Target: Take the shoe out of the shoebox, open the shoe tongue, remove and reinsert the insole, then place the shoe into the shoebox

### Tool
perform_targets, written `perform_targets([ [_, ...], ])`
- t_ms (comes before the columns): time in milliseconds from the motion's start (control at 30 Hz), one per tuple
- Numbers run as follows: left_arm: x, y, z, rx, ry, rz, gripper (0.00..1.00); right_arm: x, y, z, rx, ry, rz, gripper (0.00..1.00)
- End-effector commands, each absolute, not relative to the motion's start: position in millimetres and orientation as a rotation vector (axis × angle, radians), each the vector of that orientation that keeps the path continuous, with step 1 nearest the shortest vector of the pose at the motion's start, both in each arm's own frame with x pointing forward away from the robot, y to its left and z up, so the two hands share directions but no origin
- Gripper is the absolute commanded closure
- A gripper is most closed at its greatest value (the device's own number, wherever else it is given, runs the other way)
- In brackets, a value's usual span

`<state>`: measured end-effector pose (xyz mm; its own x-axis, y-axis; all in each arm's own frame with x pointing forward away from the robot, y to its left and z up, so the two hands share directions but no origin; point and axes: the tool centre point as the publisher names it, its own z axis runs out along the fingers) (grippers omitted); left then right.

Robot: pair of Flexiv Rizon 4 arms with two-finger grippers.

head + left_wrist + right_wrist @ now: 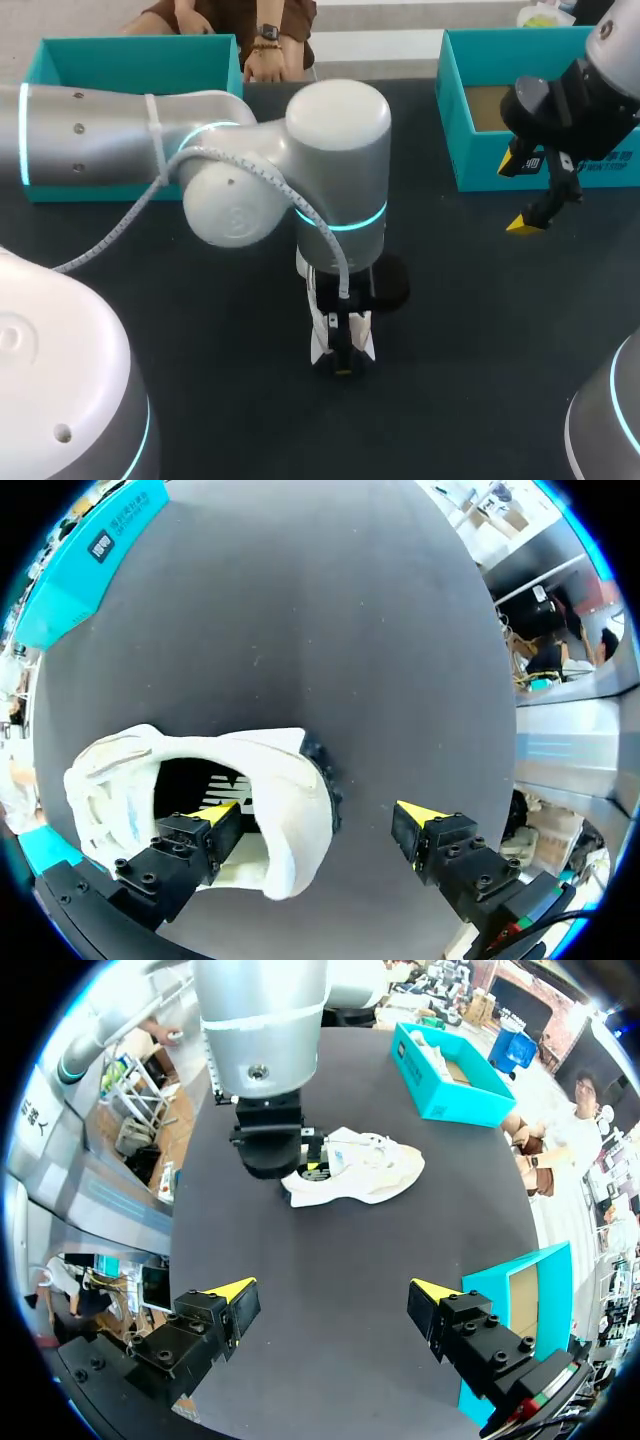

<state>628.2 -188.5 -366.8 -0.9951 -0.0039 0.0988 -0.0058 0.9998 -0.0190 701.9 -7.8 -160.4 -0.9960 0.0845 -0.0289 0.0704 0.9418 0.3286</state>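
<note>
Though wide apart, left claw (318,815) astride collar of white shoe (285,780), one finger (200,840) inside.

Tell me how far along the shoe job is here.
Done: the shoe is out of the box and lies on the table. In hand: the open left tool has one finger inside the shoe's opening, the other outside; the right tool hangs open and empty. Left: no insole lies out, so the insole work and boxing the shoe seem to remain.
</note>
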Motion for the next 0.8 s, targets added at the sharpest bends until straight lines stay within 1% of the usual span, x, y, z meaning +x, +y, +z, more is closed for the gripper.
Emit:
perform_targets([
  [33,627.8,-197.3,-383.6,-0.005,-3.039,0.003,0.00,704.0,-6.6,-161.0,0.122,3.058,0.510,0.00],
  [100,626.8,-198.5,-388.9,-0.003,-3.040,-0.007,0.02,704.0,-6.6,-161.0,0.122,3.058,0.510,0.00],
  [200,625.8,-199.1,-393.3,0.000,-3.047,-0.014,0.28,704.0,-6.6,-161.0,0.122,3.058,0.510,0.00],
  [267,625.5,-198.8,-394.1,0.003,-3.047,-0.017,0.56,704.0,-6.6,-161.0,0.122,3.058,0.510,0.00],
  [300,624.6,-197.5,-394.1,0.004,-3.046,-0.020,0.64,704.0,-6.6,-161.0,0.122,3.058,0.510,0.00],
  [333,624.0,-196.3,-393.6,0.002,-3.043,-0.023,0.77,704.0,-6.6,-161.0,0.122,3.058,0.510,0.00],
  [400,623.3,-193.8,-393.3,-0.002,-3.038,-0.035,0.98,704.0,-6.6,-161.0,0.122,3.058,0.510,0.00],
  [433,623.0,-192.5,-393.3,0.001,-3.032,-0.044,1.00,704.0,-6.6,-161.0,0.122,3.058,0.510,0.00],
  [667,623.1,-183.6,-389.9,0.001,-2.982,-0.092,1.00,704.0,-6.6,-161.0,0.122,3.058,0.510,0.00],
  [800,626.9,-178.8,-374.3,-0.021,-2.956,-0.100,1.00,704.0,-6.6,-161.0,0.122,3.058,0.510,0.00],
])
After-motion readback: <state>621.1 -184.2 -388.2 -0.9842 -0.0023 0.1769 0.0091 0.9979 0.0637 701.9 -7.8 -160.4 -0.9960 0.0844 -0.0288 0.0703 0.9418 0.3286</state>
